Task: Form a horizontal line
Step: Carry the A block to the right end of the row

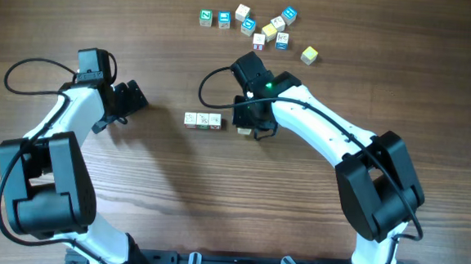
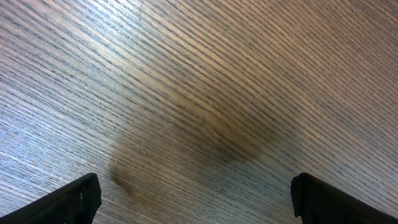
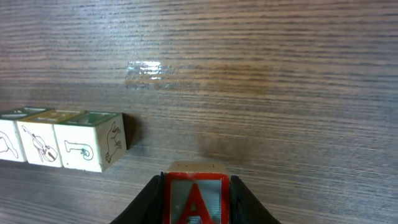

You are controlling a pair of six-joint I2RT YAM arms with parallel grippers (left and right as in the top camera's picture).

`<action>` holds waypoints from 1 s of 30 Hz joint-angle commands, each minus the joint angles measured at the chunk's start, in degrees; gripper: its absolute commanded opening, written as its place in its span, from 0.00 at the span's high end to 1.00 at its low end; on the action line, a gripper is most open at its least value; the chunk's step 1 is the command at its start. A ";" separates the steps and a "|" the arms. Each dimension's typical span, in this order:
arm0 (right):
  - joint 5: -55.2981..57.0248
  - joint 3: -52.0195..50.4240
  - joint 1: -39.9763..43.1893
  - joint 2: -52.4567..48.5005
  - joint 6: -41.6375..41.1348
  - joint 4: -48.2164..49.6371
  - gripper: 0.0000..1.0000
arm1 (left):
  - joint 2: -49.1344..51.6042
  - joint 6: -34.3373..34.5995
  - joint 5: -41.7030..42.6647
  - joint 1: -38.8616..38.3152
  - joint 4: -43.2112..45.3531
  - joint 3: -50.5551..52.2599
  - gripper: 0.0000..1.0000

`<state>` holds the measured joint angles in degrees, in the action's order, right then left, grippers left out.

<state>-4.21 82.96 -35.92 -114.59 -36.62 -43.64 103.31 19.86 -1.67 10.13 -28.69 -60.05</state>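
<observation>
The right pincer [image 3: 196, 211] is clamped on the red "A" cube [image 3: 195, 186], down at the worktop [image 3: 280, 93]; whether the cube touches the wood cannot be told. To its left in the wrist view, across a small gap, stands the row of three letter cubes [image 3: 59, 142], edge to edge, with line drawings on pale faces. The left pincer [image 2: 196, 199] hangs with its jaws wide apart over bare wood, well apart from the row. A scatter of loose cubes [image 1: 269, 29] lies farther back.
</observation>
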 commanded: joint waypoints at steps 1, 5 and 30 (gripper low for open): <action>1.86 -0.22 -0.13 -0.81 -1.05 0.20 0.74 | 0.22 0.33 -0.35 0.17 0.00 0.20 0.00; 1.84 -0.22 -0.13 -0.81 -1.03 0.28 0.74 | 0.22 0.33 -0.35 0.17 0.00 0.20 0.00; 4.63 -0.22 -0.13 -1.36 -0.90 2.29 0.68 | 0.22 0.33 -0.35 0.17 -0.02 0.20 0.00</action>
<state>-1.69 82.96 -35.92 -114.59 -36.88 -41.98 103.31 19.86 -1.67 10.13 -28.69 -60.05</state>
